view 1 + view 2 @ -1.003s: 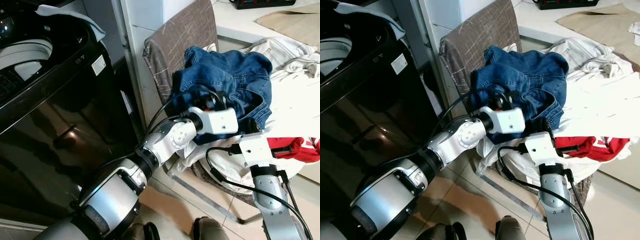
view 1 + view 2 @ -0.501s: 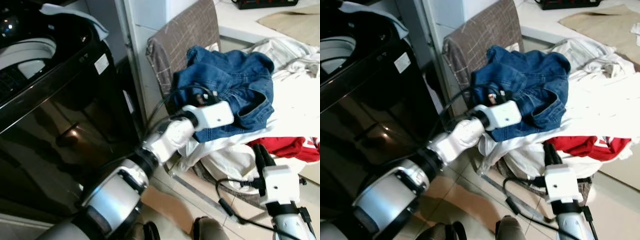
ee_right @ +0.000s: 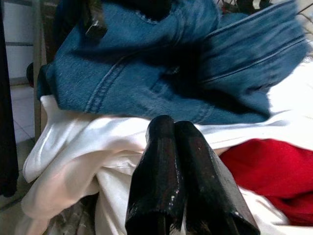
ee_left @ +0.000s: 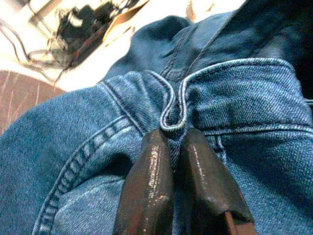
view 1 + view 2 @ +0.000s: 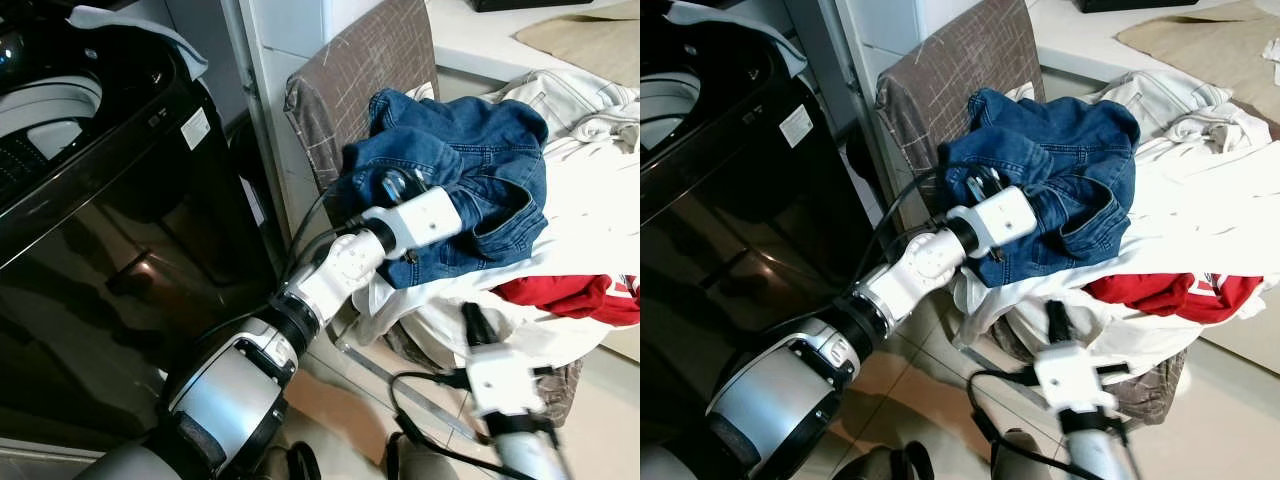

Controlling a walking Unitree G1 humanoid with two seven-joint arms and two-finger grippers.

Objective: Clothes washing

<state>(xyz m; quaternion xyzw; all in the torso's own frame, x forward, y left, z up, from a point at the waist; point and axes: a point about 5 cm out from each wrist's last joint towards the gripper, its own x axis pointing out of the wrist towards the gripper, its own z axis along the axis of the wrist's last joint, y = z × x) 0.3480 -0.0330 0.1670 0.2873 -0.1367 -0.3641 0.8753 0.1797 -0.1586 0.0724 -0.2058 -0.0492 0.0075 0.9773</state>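
One left gripper (image 4: 171, 139) pinching jeans (image 5: 470, 170) seam; right gripper (image 3: 173, 132) clenched empty below pile

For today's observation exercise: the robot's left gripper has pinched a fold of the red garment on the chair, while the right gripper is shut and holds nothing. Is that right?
Not quite. The left gripper has pinched a fold of the blue denim garment, not the red garment, as the left wrist view shows. The right gripper is indeed shut and holds nothing.

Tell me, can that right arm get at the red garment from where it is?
Probably yes. The right gripper, fingers together, sits low in front of the pile, and the red garment lies just beyond it, its front edge exposed between white clothes.
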